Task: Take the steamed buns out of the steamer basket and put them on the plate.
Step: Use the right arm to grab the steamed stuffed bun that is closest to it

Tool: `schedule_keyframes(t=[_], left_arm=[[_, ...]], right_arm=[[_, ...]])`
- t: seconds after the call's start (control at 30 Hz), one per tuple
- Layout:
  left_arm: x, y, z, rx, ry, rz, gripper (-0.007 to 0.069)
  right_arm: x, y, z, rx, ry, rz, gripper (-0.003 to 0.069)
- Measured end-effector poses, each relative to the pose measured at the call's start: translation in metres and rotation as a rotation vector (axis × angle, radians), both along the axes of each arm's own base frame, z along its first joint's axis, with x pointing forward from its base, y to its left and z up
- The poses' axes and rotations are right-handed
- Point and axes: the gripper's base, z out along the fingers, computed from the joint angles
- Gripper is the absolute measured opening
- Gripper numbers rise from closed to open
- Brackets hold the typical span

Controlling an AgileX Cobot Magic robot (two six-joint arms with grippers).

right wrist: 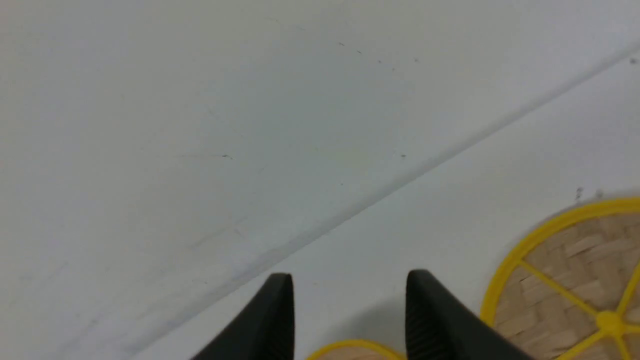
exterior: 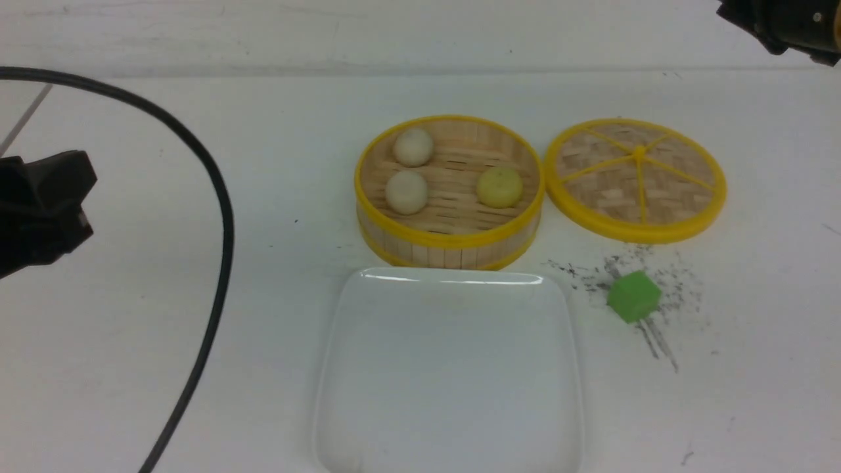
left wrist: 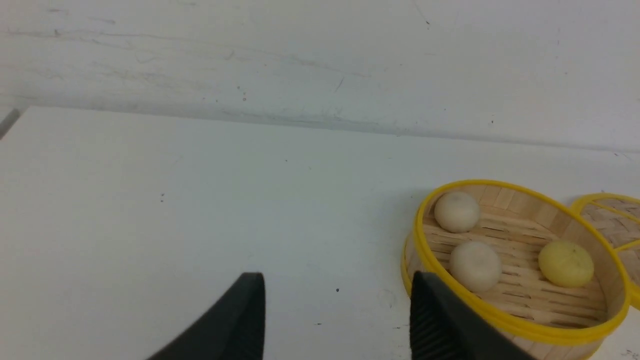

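The steamer basket (exterior: pixel 449 244) stands mid-table with all three steamed buns inside: two off-white ones (exterior: pixel 413 146) (exterior: pixel 406 192) and a pale yellow one (exterior: pixel 500 186). In front of it lies the white square plate (exterior: pixel 341 328), bare. My left gripper (left wrist: pixel 337 295) is open and empty, high over the table to the left of the steamer basket (left wrist: pixel 515 325); in the front view it shows at the left edge (exterior: pixel 46 203). My right gripper (right wrist: pixel 349 295) is open with nothing between its fingers, high at the far right; only part of its arm (exterior: pixel 785 23) appears in the front view.
The flat woven basket lid (exterior: pixel 636 177) lies right of the basket. A green cube (exterior: pixel 633 296) sits on black scuff marks right of the plate. A black cable (exterior: pixel 220 223) curves across the left side of the table. A wall rises behind the table.
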Motion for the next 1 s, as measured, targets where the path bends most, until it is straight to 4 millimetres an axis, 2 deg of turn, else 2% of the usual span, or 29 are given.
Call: schedule_keyframes(t=[0.13,0.27,0.4,0.47,0.5,0.57,0.67,0.87,1.0], left_arm=[[0.0,0.0,0.0,-0.002,-0.001,0.001,0.0409],[0.0,0.0,0.0,-0.003,-0.001,0.001,0.0409],[0.0,0.0,0.0,-0.003,-0.002,0.001,0.0409],[0.0,0.0,0.0,-0.003,-0.002,0.002,0.0409],[0.0,0.0,0.0,-0.003,-0.002,0.002,0.0409],[0.0,0.0,0.0,-0.003,-0.004,0.003,0.0409],[0.0,0.0,0.001,-0.003,-0.006,0.005,0.0409],[0.0,0.0,0.001,-0.003,-0.007,0.005,0.0409],[0.0,0.001,0.001,-0.003,-0.009,0.006,0.0409]], right_arm=[[0.002,0.001,-0.004,0.111,0.053,-0.011,0.0323],[0.003,0.002,-0.009,0.055,0.05,0.017,0.0323],[0.003,0.004,-0.009,-0.234,-0.056,0.126,0.0323],[0.001,0.007,-0.01,-0.433,-0.14,0.222,0.0323],[0.001,0.007,-0.01,-0.473,-0.158,0.243,0.0323],[-0.001,0.011,-0.01,-0.7,-0.271,0.358,0.0323],[-0.002,0.012,-0.01,-0.853,-0.344,0.409,0.0323],[-0.001,0.011,-0.01,-0.928,-0.373,0.418,0.0323],[-0.001,0.011,-0.01,-0.836,-0.329,0.388,0.0323]])
